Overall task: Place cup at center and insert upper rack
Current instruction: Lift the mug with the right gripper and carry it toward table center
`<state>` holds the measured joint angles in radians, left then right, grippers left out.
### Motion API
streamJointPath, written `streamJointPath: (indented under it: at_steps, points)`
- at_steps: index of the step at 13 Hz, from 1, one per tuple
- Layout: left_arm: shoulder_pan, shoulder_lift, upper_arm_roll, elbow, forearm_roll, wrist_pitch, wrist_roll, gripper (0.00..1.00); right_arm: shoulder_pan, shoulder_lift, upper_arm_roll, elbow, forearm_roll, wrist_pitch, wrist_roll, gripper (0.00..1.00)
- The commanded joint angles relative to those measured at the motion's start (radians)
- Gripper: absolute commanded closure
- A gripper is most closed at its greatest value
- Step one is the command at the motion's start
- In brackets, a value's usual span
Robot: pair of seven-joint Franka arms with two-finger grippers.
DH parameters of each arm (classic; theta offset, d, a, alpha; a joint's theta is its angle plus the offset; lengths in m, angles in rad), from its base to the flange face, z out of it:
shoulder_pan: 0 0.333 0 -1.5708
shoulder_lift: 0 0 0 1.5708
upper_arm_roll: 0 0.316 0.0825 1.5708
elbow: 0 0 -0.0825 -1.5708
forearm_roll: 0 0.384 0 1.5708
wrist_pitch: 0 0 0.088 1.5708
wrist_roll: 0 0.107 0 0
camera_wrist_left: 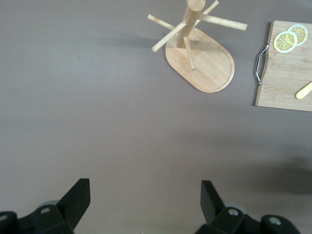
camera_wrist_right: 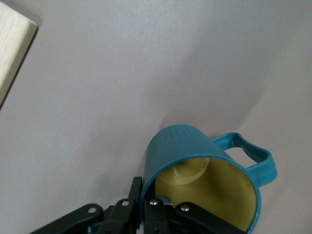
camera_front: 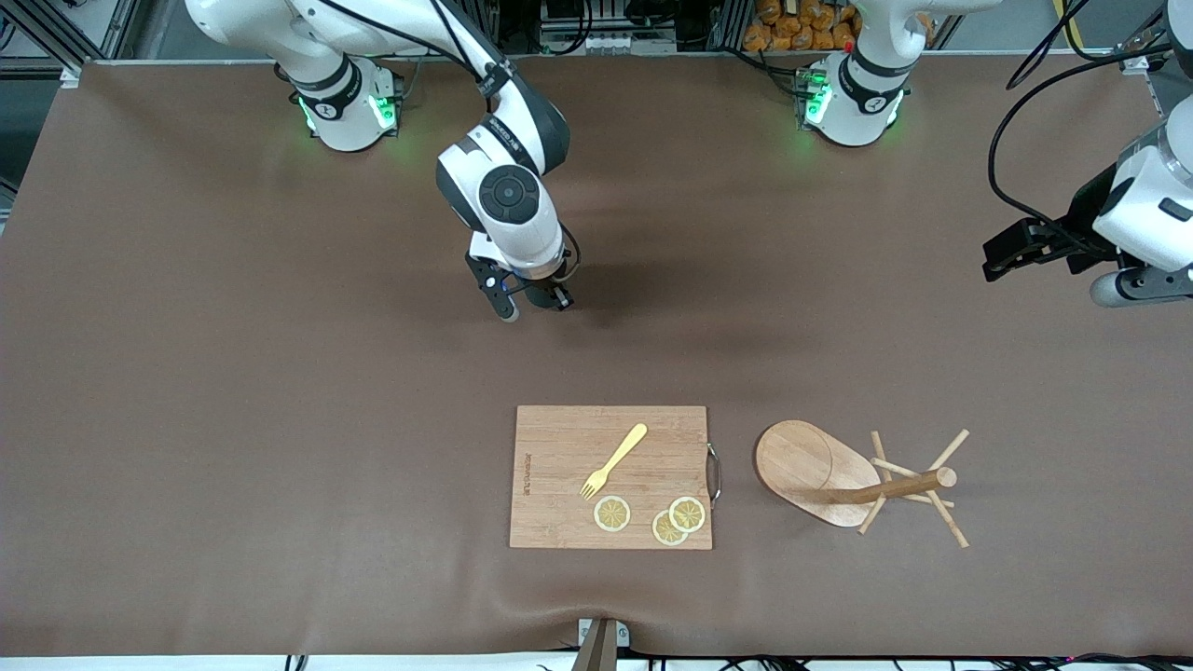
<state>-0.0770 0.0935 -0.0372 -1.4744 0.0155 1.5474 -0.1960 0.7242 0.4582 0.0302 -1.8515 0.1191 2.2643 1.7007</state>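
The teal ribbed cup with its yellow inside hangs from my right gripper, which is shut on the rim, one finger inside and one outside. Its handle points away from the fingers. In the front view the right gripper is low over the middle of the table, and the wrist hides the cup there. The upper rack, a wooden mug tree, stands on its oval base beside the cutting board, toward the left arm's end. My left gripper waits open over bare table at that end.
A wooden cutting board lies near the front edge. On it are a yellow fork and lemon slices. Its metal handle faces the mug tree. The brown mat covers the table.
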Motion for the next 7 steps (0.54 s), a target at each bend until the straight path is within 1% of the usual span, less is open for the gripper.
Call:
streamJointPath:
  at_steps: [1, 7]
  points:
    - [-0.006, 0.003, -0.004, -0.003, 0.001, 0.01, -0.002, 0.0, 0.008, 0.007, -0.009, -0.002, 0.019, 0.015, 0.0, 1.0]
    - [-0.018, 0.003, -0.006, 0.002, 0.001, 0.011, -0.008, 0.0, 0.044, 0.025, -0.007, -0.002, 0.019, 0.044, -0.004, 1.0]
